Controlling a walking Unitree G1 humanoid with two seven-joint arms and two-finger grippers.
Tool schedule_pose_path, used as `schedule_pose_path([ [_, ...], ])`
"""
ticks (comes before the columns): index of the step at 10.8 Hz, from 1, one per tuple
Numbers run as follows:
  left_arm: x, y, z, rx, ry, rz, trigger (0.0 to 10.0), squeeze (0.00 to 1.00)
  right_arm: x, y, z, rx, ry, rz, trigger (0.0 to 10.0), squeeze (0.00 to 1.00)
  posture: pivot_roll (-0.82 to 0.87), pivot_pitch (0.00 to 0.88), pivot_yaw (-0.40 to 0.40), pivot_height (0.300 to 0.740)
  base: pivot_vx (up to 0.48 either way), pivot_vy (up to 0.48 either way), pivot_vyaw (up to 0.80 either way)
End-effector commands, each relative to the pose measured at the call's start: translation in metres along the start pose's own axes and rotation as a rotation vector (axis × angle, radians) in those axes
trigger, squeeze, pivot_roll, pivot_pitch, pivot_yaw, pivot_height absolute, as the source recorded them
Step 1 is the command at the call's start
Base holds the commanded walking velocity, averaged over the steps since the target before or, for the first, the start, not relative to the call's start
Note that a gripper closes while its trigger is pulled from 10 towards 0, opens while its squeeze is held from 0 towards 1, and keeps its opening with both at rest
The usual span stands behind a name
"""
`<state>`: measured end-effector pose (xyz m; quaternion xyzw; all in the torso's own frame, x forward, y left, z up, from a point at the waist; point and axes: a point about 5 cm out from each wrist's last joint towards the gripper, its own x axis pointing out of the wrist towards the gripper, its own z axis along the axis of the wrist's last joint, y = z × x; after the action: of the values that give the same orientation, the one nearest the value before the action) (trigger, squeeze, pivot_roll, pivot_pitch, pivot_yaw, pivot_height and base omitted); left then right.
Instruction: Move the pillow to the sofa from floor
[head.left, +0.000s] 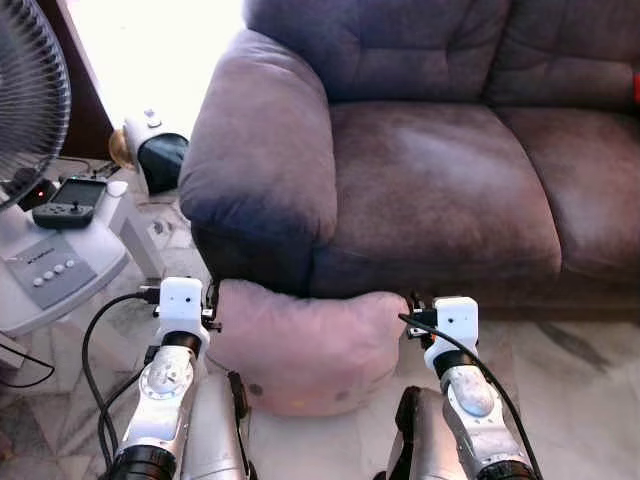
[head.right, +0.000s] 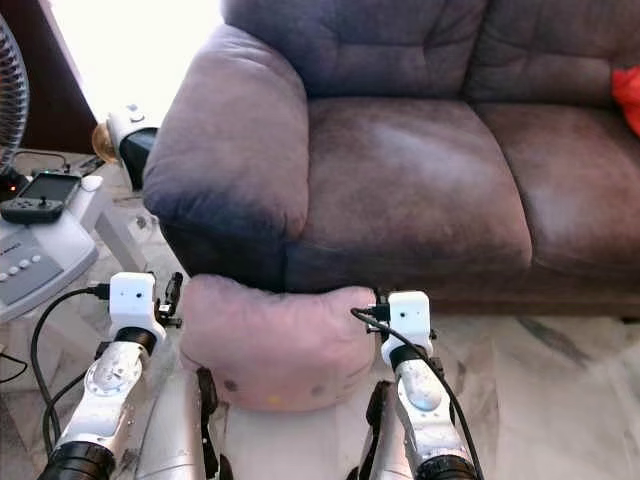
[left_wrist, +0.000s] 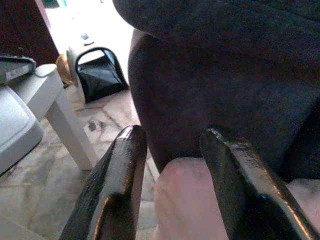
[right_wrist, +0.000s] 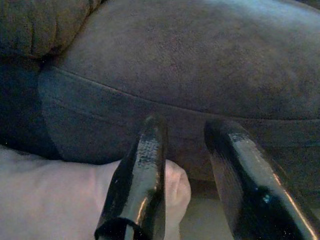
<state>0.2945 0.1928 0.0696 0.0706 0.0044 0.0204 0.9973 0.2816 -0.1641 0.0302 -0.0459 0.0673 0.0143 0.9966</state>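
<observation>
At the far left a fan (head.left: 25, 90) is being cut off by the frame edge, so only part of its grille is showing. Below it a white table (head.left: 60, 270) is carrying a dark handheld device (head.left: 72, 198), and black cables (head.left: 95, 380) are trailing over the marble floor (head.left: 590, 390) beside it. Behind the table's far corner a white and black object (head.left: 155, 150) is lying on the floor in strong glare, too washed out to identify.

The left gripper (left_wrist: 172, 175) is reaching toward the left end of the pink pillow (head.left: 305, 345). In the left wrist view its fingers (left_wrist: 112, 195) are standing apart, with the pillow's edge lying between them low in the gap; whether either finger is pressing the fabric is hard to tell, since the fingertips are hidden behind the white wrist housing in the head views.

The pillow is lying on the floor, pushed against the front of the purple sofa (head.left: 440, 180), directly under its armrest (head.left: 255, 160). Its top edge is showing plainly before the sofa's front.

The right gripper (right_wrist: 192, 175) is sitting at the pillow's right end. Its fingers (right_wrist: 140, 185) are apart too; one is lying against the pillow's rounded corner, the other is hanging beside it over bare floor, facing the sofa's front. At the far right edge of the sofa a red object (head.right: 628, 95) is being cropped by the frame.
</observation>
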Motion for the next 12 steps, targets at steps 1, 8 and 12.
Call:
schedule_pose_path([
  [1, -0.0002, -0.0027, -0.0025, 0.010, 0.015, -0.007, 10.0, 0.00, -0.0030, -0.0029, -0.0045, 0.017, 0.015, -0.012, 10.0, 0.00, 0.07, 0.087, -0.070, 0.510, 0.247, 0.000, 0.00],
  [8, -0.0002, -0.0027, -0.0008, 0.007, 0.002, -0.004, 10.0, 0.00, -0.0034, -0.0031, -0.0054, 0.012, 0.020, -0.007, 10.0, 0.00, 0.07, 0.090, -0.071, 0.510, 0.212, 0.000, 0.00],
  [12, -0.0001, -0.0030, -0.0004, 0.008, -0.001, -0.004, 10.0, 0.00, -0.0070, -0.0032, -0.0142, 0.011, 0.061, -0.001, 10.0, 0.00, 0.07, 0.091, -0.071, 0.510, 0.000, 0.000, 0.00],
])
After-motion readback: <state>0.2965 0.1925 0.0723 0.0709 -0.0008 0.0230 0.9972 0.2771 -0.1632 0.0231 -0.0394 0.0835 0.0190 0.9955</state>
